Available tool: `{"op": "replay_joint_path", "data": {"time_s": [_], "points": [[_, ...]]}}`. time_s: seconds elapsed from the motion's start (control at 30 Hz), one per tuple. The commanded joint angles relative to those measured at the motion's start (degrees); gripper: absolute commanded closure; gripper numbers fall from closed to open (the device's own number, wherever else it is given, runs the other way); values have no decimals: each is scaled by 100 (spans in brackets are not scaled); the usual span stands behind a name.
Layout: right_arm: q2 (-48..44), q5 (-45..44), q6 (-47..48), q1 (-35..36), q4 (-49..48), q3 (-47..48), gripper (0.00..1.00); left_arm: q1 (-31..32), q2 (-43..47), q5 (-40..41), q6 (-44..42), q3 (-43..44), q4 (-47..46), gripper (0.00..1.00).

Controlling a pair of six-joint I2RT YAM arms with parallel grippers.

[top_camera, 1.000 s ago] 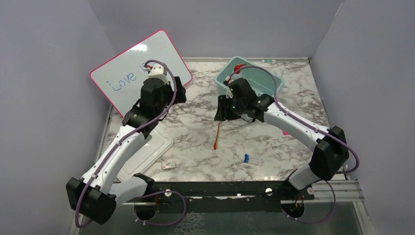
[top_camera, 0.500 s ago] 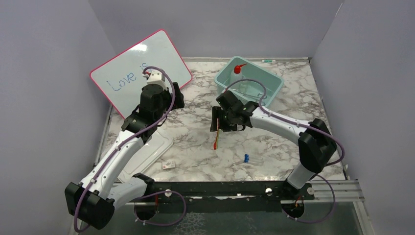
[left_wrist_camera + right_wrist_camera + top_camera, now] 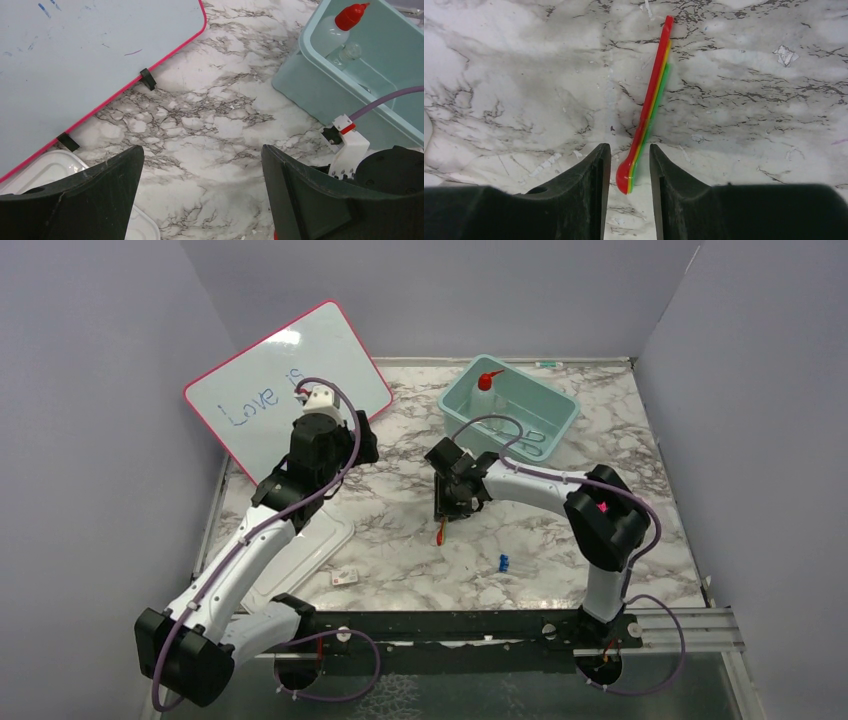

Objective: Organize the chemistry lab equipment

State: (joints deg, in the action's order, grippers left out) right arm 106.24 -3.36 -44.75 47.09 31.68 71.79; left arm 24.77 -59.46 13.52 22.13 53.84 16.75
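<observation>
A thin red stick [image 3: 649, 100], which up close is a stack of red, yellow and green mini spoons, lies flat on the marble table [image 3: 400, 540]. My right gripper [image 3: 628, 150] is down over its bowl end, one finger on each side. The jaws are narrow, with a small gap showing on both sides. From above, the stick's tip [image 3: 441, 533] pokes out below the right gripper [image 3: 447, 508]. The clear squeeze bottle [image 3: 485, 388] with a red cap stands in the teal bin [image 3: 560, 410]. My left gripper [image 3: 202, 150] hovers wide open over bare marble, holding nothing.
The pink-framed whiteboard [image 3: 270, 390] leans at the back left. A white plastic lid [image 3: 320, 545] lies under the left arm. A small blue piece [image 3: 504, 562] and a small white tag [image 3: 345, 578] sit near the front edge. Walls enclose the table.
My right gripper has come away from the teal bin, moved forward, and dropped over the stick, its jaws widening and then narrowing. The left arm has barely shifted.
</observation>
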Motion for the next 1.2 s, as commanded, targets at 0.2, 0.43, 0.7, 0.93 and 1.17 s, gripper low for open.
{"op": "replay_joint_path", "data": {"time_s": [0.2,0.43,0.7,0.93,1.17], "points": [[527,-207,-98,81,255,296,74,67,-83,1,11,-63,-258,10],[480,-371,-9,85,122,262,92,71,-69,32,-2,-59,-247,10],[-337,-868,1240,43,-93,639,94,71,-150,37,-16,48,-199,10],[-1155,-553,2605,-537,-244,1107,94,72,-337,-36,3,208,-203,10],[-1621,589,3788,-1750,-339,1588,94,71,-498,-291,19,344,-259,10]]}}
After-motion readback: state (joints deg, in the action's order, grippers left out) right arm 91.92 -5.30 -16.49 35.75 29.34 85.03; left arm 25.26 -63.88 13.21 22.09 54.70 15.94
